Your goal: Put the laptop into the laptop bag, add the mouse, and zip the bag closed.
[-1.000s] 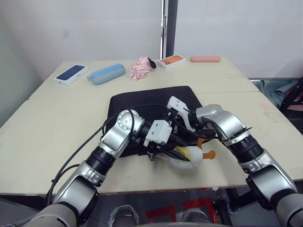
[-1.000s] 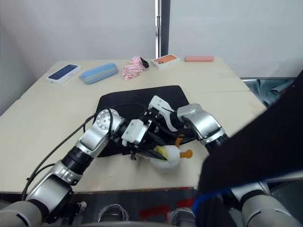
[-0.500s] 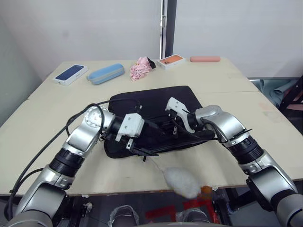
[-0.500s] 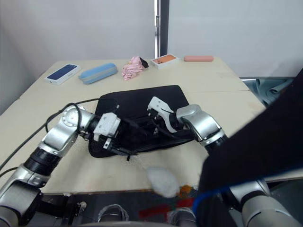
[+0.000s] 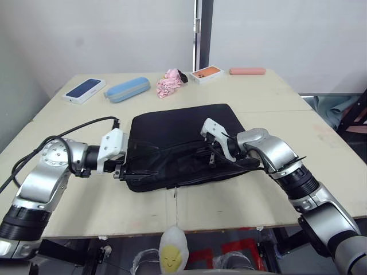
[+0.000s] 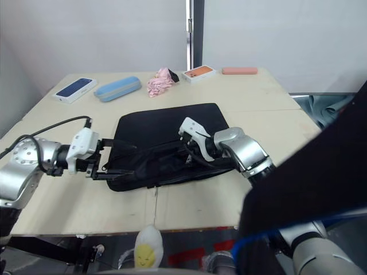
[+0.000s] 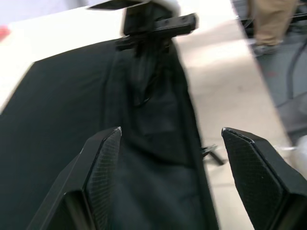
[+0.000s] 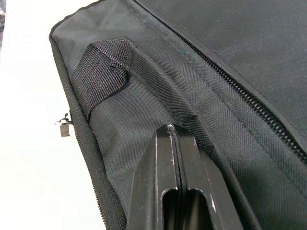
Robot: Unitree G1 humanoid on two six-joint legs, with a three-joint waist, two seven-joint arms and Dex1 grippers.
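The table (image 5: pixel 44 135) is a pale wooden top. The laptop bag (image 5: pixel 178 132) lies flat on its middle, near the front edge, its long axis running across the table from the robot's left to its right. No writing can be read on it. Its plush charm (image 5: pixel 170 256) hangs on a thin cord below the table's front edge, yellow face outward.

The left gripper (image 5: pixel 127 166) sits at the bag's left end, its fingers (image 7: pixel 103 158) spread wide apart and holding nothing. The right gripper (image 5: pixel 213 156) lies on the bag's near right part, its fingers (image 8: pixel 175 191) pressed together on the fabric beside a strap handle (image 8: pixel 103 69).

Along the far side lie a white box with a dark blue top (image 5: pixel 86 90), a light-blue oblong case (image 5: pixel 128 89), crumpled pink cloth (image 5: pixel 170 83), an orange-topped box (image 5: pixel 207 73) and a flat pink case (image 5: pixel 248 71).
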